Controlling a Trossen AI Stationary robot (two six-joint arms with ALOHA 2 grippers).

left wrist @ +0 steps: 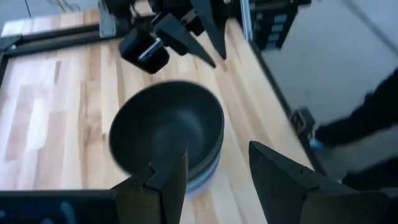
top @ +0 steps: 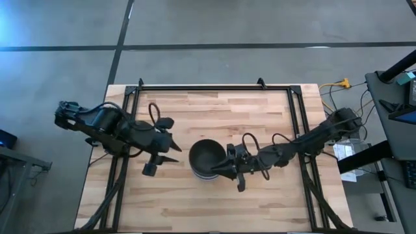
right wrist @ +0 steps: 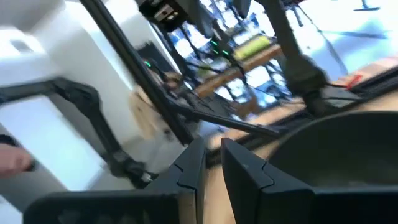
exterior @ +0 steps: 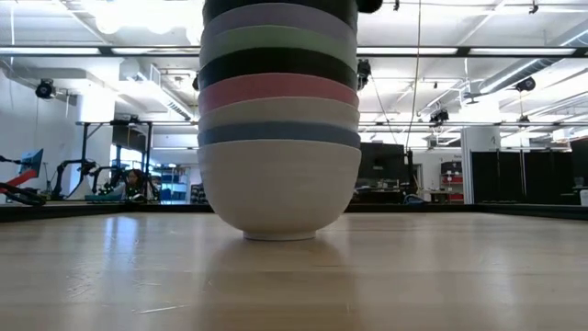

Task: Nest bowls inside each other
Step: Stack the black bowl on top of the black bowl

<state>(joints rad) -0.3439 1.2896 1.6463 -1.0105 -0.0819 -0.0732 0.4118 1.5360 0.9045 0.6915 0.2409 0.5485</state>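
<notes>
A stack of several nested bowls [top: 208,158] stands near the table's middle with a black bowl on top [left wrist: 168,127]. The low view shows white at the bottom, then blue, pale, pink, black, green, lavender and black [exterior: 278,119]. The stack rests on the foot of the bottom white bowl [exterior: 280,233]. My left gripper [top: 177,154] [left wrist: 217,155] is open, just left of the stack and pointing at it. My right gripper [top: 218,170] [right wrist: 213,146] sits at the stack's right near side. Only a narrow gap shows between its fingers, and the black bowl [right wrist: 336,149] lies beside them, not between.
A black metal frame [top: 214,88] runs along the table's far edge and down both sides. Cables trail off the right edge [top: 338,84]. Bare wood lies around the stack [top: 214,201]. A person sits far back in the room [exterior: 136,184].
</notes>
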